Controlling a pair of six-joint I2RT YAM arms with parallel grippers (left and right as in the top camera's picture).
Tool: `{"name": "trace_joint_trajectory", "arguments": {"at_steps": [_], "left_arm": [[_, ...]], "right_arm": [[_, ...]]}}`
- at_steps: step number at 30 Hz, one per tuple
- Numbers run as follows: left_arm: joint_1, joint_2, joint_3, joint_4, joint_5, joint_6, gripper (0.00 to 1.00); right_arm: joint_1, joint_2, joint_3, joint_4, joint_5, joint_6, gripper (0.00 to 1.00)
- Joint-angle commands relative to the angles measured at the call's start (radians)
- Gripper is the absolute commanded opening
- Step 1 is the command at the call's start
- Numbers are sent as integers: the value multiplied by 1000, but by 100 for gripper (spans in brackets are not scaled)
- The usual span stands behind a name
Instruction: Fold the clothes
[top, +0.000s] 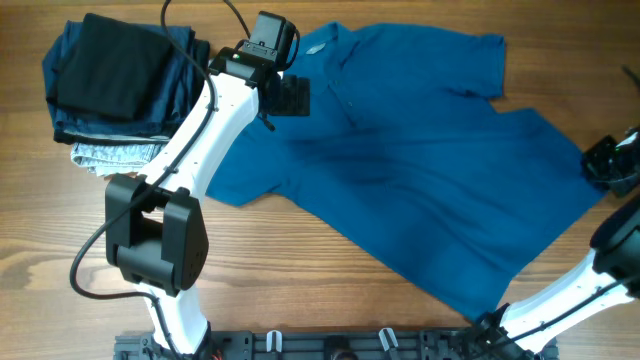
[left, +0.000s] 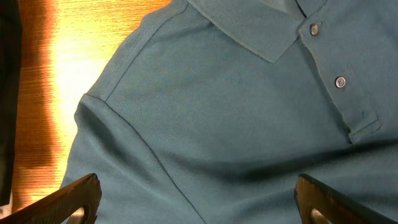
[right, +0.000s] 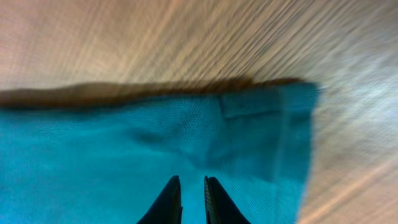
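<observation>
The clothes, one medium-blue short-sleeved shirt (top: 400, 170) with a collar and buttons, lie spread flat and slanted across the wooden table. My left gripper (top: 290, 95) hovers over the shirt's left shoulder, just beside the collar (left: 249, 31). In the left wrist view it (left: 198, 182) is open wide, with only blue cloth (left: 217, 112) below it. My right gripper (top: 602, 165) sits at the shirt's right corner. In the blurred right wrist view its narrow jaws (right: 192, 180) are closing just above the blue fabric (right: 124, 143) near a hemmed corner (right: 292, 118).
A stack of folded garments (top: 120, 70), black on top of navy, stands at the back left, with a light speckled piece (top: 110, 152) under it. The left arm's base (top: 230, 343) stands near the front left. Bare wood (top: 300, 270) shows at the front.
</observation>
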Motion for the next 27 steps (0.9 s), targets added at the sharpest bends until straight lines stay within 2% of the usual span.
{"name": "trace_joint_trajectory", "arguments": {"at_steps": [1,3,9,17,19,27], "left_arm": [[0,7,0,2,-2,2,100],[0,7,0,2,-2,2,100],[0,7,0,2,-2,2,100],[0,7,0,2,-2,2,100],[0,7,0,2,-2,2,100],[0,7,0,2,-2,2,100]], "right_arm": [[8,76,-1,18,-16,3,11],[8,99,-1,38,-3,4,4],[8,155,-1,117,53,1,4],[8,165,-1,303,129,-31,4],[6,165,0,350,132,-76,4],[-20,165,51,438,111,-97,4]]}}
